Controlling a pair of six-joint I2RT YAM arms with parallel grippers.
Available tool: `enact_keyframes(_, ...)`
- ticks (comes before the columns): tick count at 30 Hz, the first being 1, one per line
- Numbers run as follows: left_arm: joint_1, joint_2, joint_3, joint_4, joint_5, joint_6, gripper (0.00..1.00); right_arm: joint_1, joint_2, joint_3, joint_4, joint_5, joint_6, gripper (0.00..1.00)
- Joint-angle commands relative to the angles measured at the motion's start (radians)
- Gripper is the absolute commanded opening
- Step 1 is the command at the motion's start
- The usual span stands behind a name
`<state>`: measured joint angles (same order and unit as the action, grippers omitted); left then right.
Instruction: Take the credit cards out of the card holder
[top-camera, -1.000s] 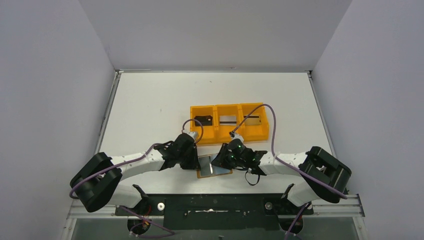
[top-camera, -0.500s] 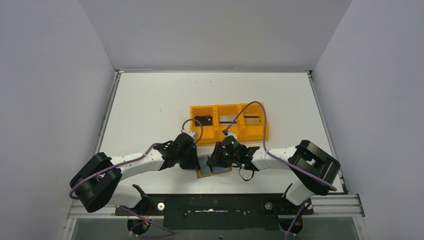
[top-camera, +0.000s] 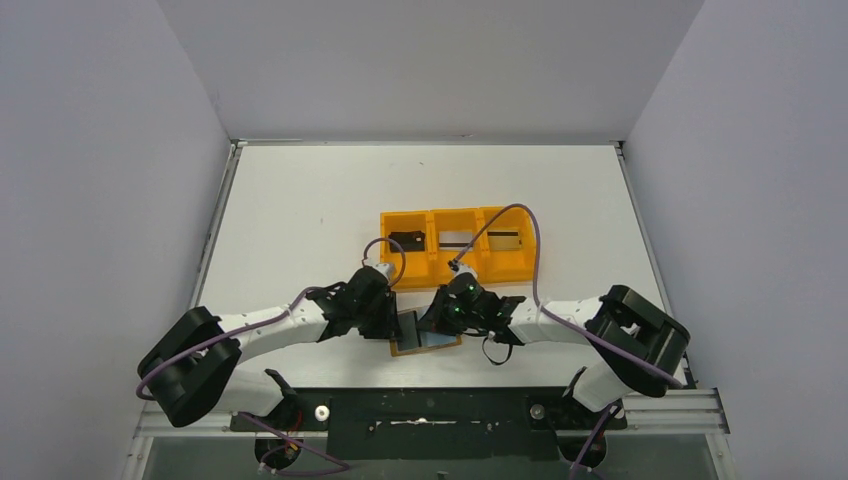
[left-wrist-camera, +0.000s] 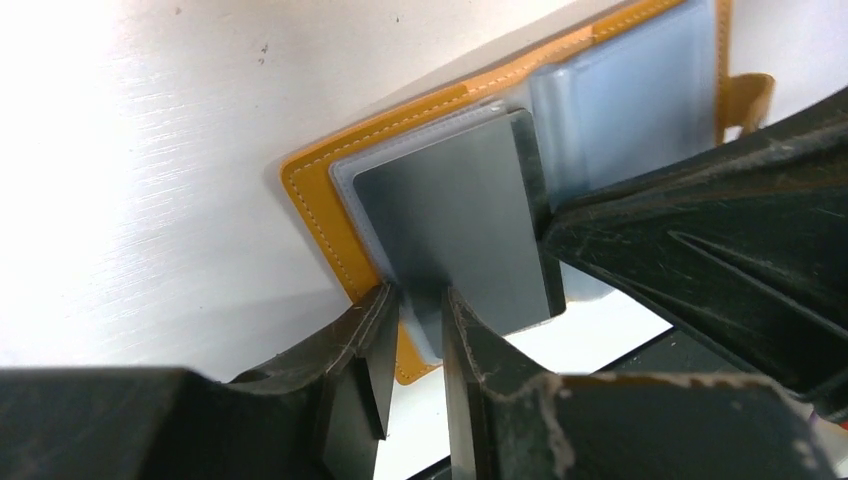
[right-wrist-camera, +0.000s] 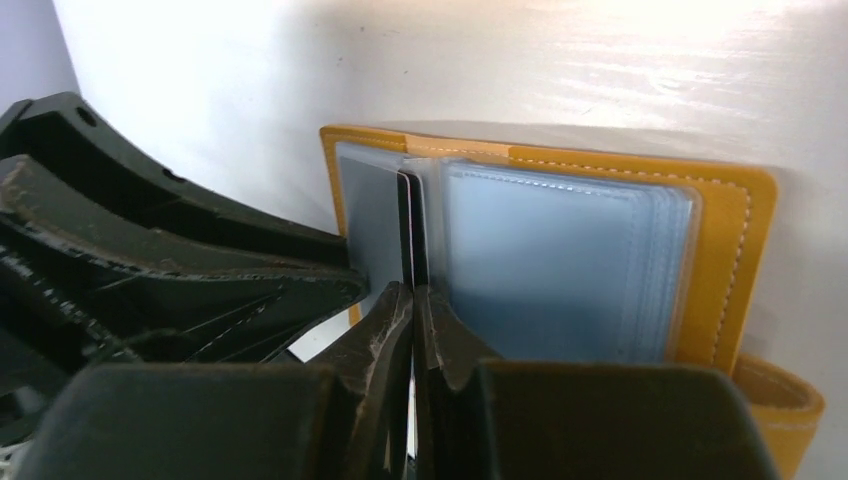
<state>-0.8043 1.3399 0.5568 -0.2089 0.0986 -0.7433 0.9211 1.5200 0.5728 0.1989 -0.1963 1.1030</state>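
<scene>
The tan-orange card holder (top-camera: 405, 351) lies open on the table near the front edge, its clear pockets (right-wrist-camera: 550, 260) facing up. One dark grey credit card (left-wrist-camera: 460, 230) stands up out of the left pockets; it shows edge-on in the right wrist view (right-wrist-camera: 411, 225). My right gripper (right-wrist-camera: 413, 292) is shut on that card's lower edge. My left gripper (left-wrist-camera: 418, 300) has its jaws slightly apart around the edge of a pocket sleeve at the holder's (left-wrist-camera: 320, 215) left side. From above, both grippers, left (top-camera: 393, 322) and right (top-camera: 432, 320), meet over the holder.
A bright orange three-compartment tray (top-camera: 432, 215) stands just behind the holder, with black, silver and gold flat items in its compartments. Purple cables arc from both wrists over the tray. The table's front edge and black rail lie close below the holder.
The right arm slid left over the holder and its jaws closed on the dark card, which now stands raised. The left jaws parted slightly; the left arm barely moved.
</scene>
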Motion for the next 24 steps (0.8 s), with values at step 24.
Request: enact_keyframes(24,-0.001,0.051,0.011,-0.097,-0.090,0.063,0.00,0.025,-0.005,0.045,-0.086,0.021,0.019,0.38)
